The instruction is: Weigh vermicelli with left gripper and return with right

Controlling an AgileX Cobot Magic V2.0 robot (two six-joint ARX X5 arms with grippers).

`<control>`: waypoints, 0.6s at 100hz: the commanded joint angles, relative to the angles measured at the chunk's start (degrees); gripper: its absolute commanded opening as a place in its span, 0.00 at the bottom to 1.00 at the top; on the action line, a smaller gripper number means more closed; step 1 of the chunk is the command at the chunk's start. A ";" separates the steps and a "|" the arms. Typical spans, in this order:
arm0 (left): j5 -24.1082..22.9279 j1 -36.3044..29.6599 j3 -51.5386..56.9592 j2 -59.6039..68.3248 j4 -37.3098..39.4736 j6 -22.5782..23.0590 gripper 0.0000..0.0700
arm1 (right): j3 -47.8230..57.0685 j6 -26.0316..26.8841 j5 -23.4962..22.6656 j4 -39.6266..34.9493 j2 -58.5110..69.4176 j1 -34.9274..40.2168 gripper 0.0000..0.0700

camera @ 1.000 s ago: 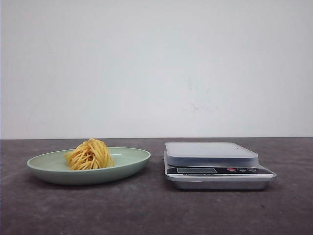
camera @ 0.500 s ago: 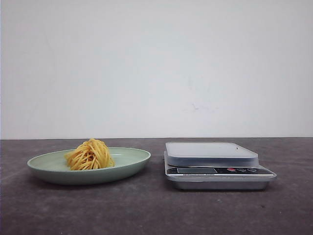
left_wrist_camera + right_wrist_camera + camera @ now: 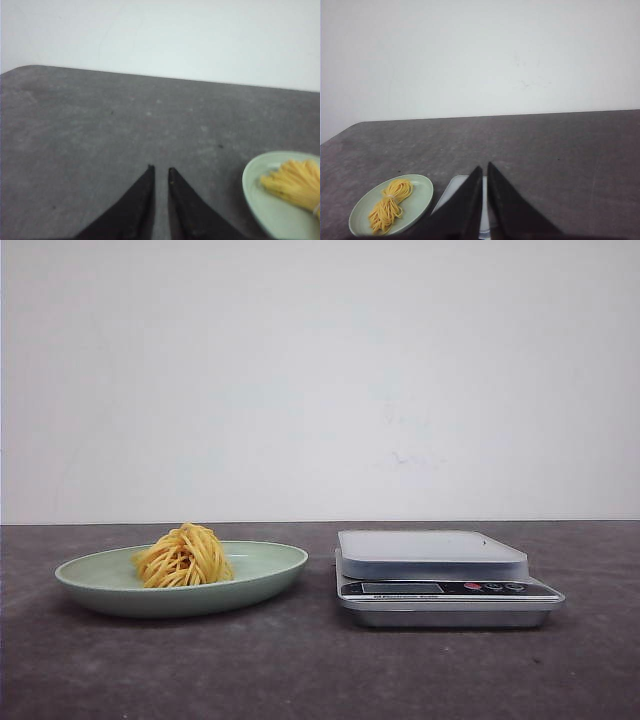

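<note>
Left gripper [image 3: 160, 172] nearly closed, empty | right gripper [image 3: 484, 169] likewise | vermicelli [image 3: 184, 556] on plate [image 3: 270, 562] | scale [image 3: 432, 552] bare | nothing weighed yet

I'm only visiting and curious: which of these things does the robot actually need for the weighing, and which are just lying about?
Needed for the job:
- vermicelli
- pale green plate holding it
- kitchen scale
- left gripper, right gripper, both nearly closed and empty

Just lying about:
- nothing else shows; only the grey table and white wall
</note>
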 commanded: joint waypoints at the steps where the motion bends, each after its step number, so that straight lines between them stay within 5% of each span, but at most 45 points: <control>1: 0.09 0.04 -0.11 -0.11 -0.46 1.66 0.02 | 0.59 0.55 0.02 0.63 -0.04 -0.04 0.01; 60: 3.72 0.04 -1.14 0.52 -4.70 3.48 0.02 | 0.59 0.55 0.02 0.63 -0.04 -0.04 0.01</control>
